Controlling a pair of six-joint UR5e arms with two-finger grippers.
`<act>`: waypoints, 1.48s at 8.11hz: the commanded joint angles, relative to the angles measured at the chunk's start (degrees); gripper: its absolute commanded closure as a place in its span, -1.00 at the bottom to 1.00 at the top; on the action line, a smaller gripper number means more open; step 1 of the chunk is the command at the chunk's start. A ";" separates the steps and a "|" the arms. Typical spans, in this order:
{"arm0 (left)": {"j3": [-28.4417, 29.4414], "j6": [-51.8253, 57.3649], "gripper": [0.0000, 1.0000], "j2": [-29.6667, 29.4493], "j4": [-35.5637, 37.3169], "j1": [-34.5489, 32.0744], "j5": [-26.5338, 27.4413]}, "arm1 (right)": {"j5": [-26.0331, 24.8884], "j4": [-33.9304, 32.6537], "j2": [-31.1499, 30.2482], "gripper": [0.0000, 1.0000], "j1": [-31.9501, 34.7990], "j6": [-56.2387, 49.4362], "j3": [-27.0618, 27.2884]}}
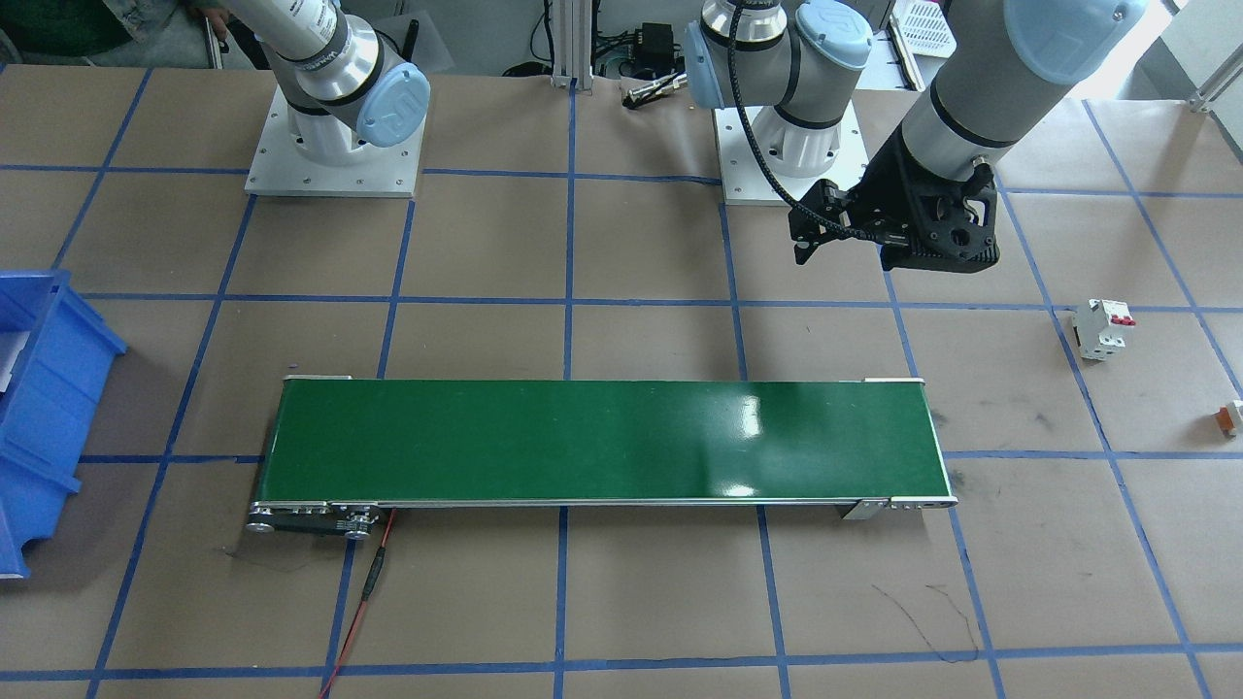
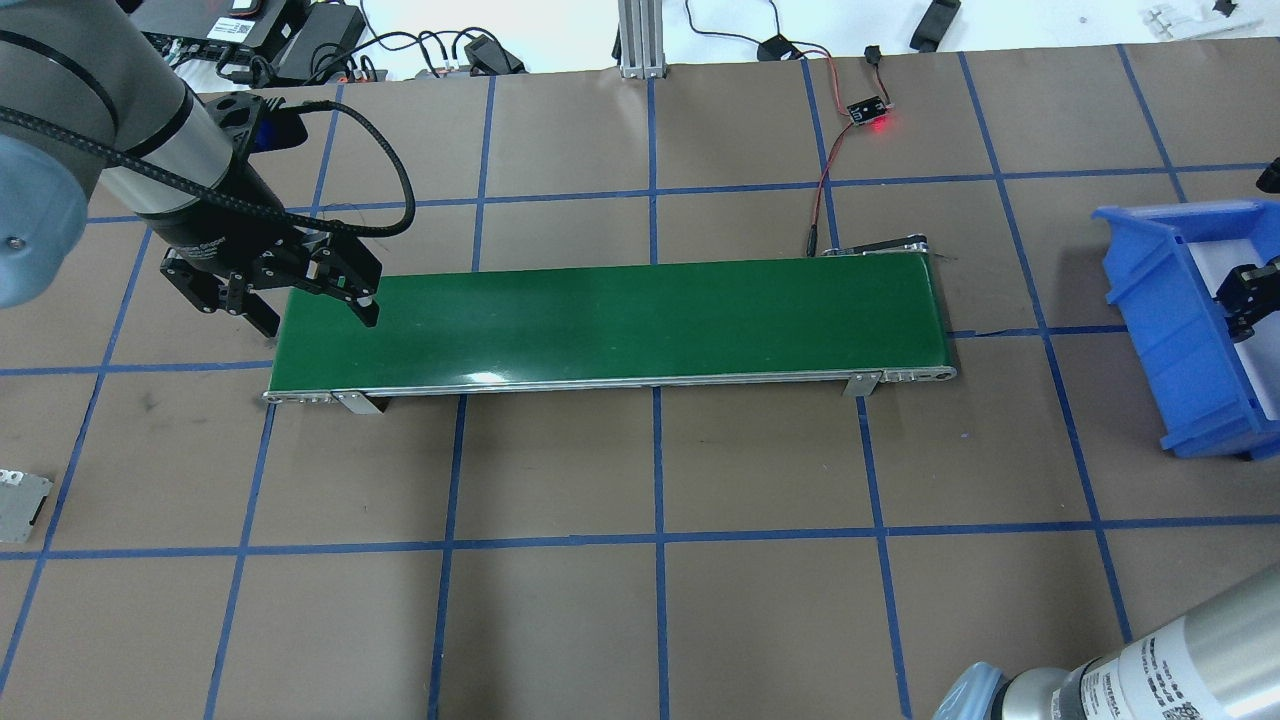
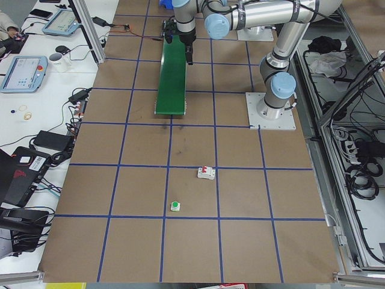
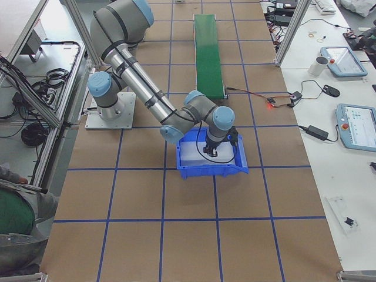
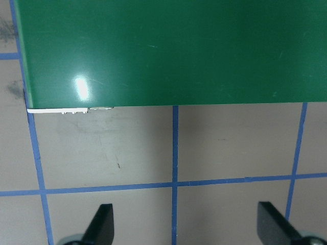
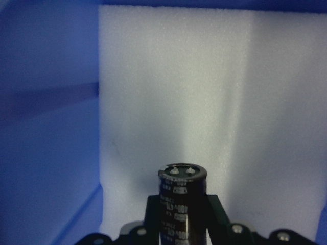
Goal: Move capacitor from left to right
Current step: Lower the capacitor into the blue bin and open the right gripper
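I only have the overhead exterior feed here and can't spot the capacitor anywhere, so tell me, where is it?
Observer: The capacitor is clamped between the fingers of the right gripper; the right wrist view shows it.
Operator: Is it at the bin?
Observer: Yes. The exterior right view shows that gripper down inside the blue bin, with white foam ahead of the capacitor.
Operator: Anything on the pickup side?
Observer: A white circuit breaker and a tiny orange-and-white part lie on the table past the conveyor.
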 commanded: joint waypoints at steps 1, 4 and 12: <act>0.00 0.08 -1.00 -0.07 0.00 0.09 -0.09 | 3.34 -4.47 0.16 0.07 -0.06 -0.58 -0.05; 0.00 0.08 -1.00 -0.07 0.00 0.09 -0.09 | 3.99 -4.58 -0.46 -0.38 -0.15 -0.68 -0.05; 0.00 0.00 -1.00 0.02 0.00 0.09 -0.09 | 3.11 6.73 -20.82 -1.00 1.60 11.15 -1.10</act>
